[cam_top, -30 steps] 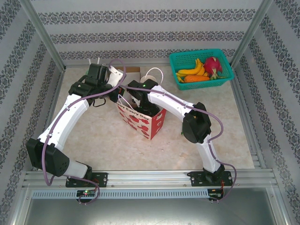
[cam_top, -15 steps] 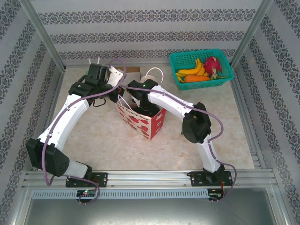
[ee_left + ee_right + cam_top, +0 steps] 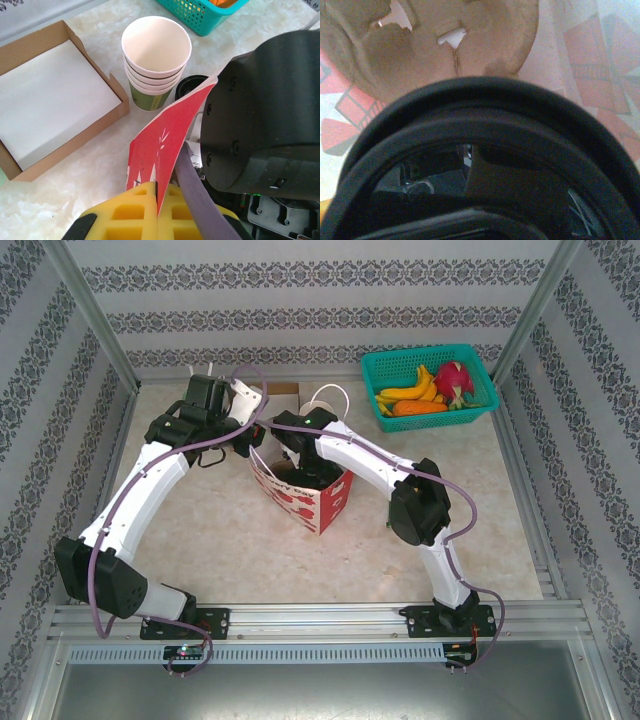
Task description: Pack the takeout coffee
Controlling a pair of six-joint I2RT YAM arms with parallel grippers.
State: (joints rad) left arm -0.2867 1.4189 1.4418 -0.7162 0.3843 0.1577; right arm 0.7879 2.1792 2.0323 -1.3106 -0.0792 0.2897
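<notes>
Takeout coffee [image 3: 470,100]: down inside the paper bag [image 3: 312,502], seen from the right wrist as a round black lid rim across the lower frame. Cup body under the lid hidden. Beyond the rim: brown molded-pulp cup carrier, with red-and-white print showing through the bag walls on both sides.

Right tool [image 3: 305,466]: down inside the bag mouth, below a black wrist and white forearm. Fingers not distinguishable against the lid; cannot tell whether clenched or released.

Left tool [image 3: 157,192]: clenched on the bag's upper edge, yellow pads [image 3: 132,212] pressed together with the red wall pinched between them. Bag wall rising from the pinch, tilted toward the right arm's black housing. Purple cable alongside the pads.

Bag position: upright on the desk [image 3: 220,530], roughly central, between the two arms.

Past the bag edge, from the left wrist: stack of lidless green paper cups [image 3: 156,50], cream inside, upright on the desk. Just beside the stack: a second black round lid [image 3: 191,85], half hidden by the bag wall; support underneath: cannot tell. Close beside the stack on the other side: open cardboard box [image 3: 75,142] with white sheets inside.

Far right corner of the desk, well apart from the bag: teal mesh basket [image 3: 435,420] holding bananas [image 3: 408,390] and a pink dragon fruit [image 3: 455,380].
</notes>
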